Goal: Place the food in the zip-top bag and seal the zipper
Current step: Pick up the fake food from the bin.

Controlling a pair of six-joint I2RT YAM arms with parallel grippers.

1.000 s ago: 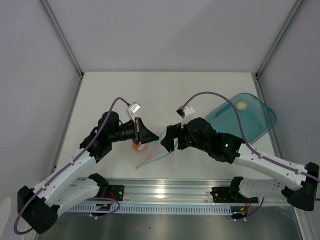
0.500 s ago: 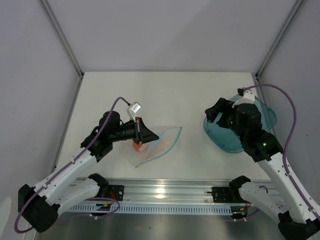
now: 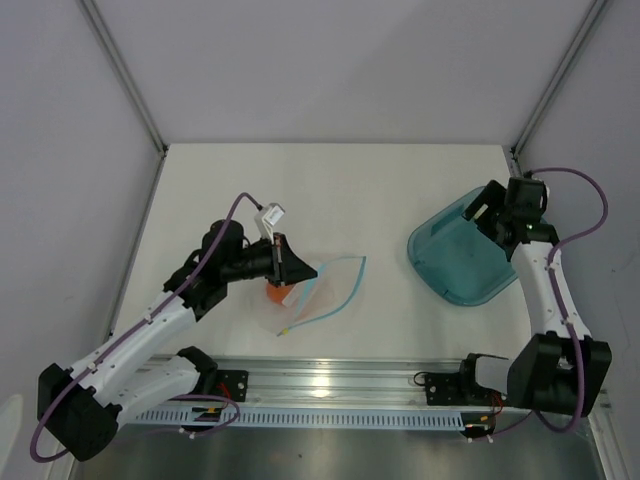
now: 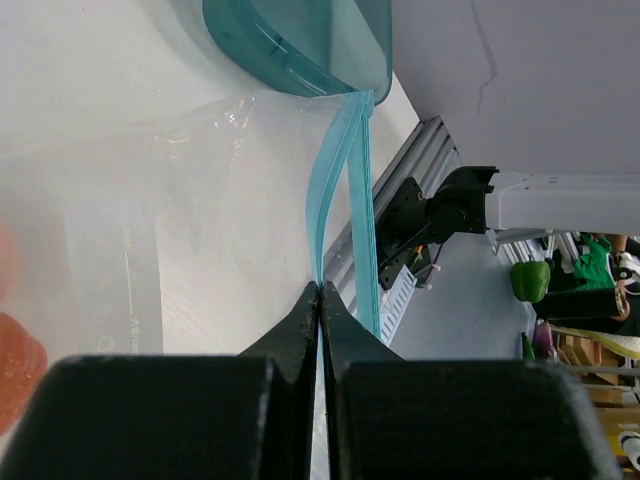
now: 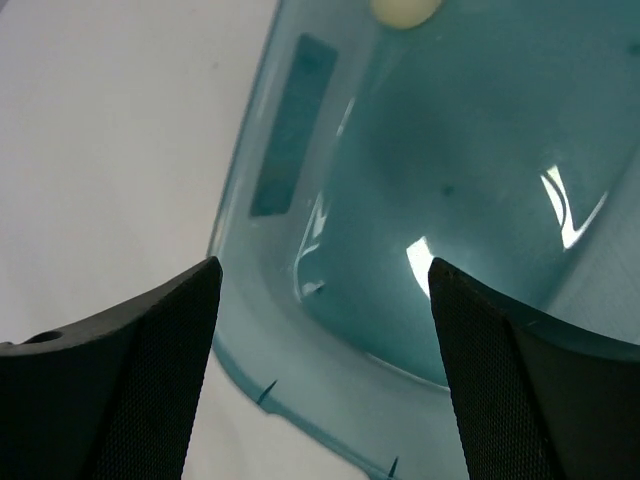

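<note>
The clear zip-top bag point(image 3: 325, 285) lies left of the table's middle, its mouth gaping to the right. My left gripper point(image 3: 291, 268) is shut on one lip of the teal zipper point(image 4: 340, 160), the jaws pinching the strip point(image 4: 320, 290). The orange-red food piece point(image 3: 275, 293) sits at the bag's left end; it also shows at the left edge of the left wrist view point(image 4: 15, 355). My right gripper point(image 3: 483, 208) is open and empty above the plate. The cream ball point(image 5: 405, 8) lies on the plate ahead of the right gripper point(image 5: 323, 265); my arm hides it in the top view.
The translucent teal plate point(image 3: 455, 265) sits at the right side of the table, and its rim shows in the left wrist view point(image 4: 300, 50). White walls enclose the table on three sides. An aluminium rail point(image 3: 330, 385) runs along the near edge.
My right arm has left the bag's mouth and swung right and back over the teal plate, jaws open. The left gripper has kept its hold on the zipper and barely moved.
</note>
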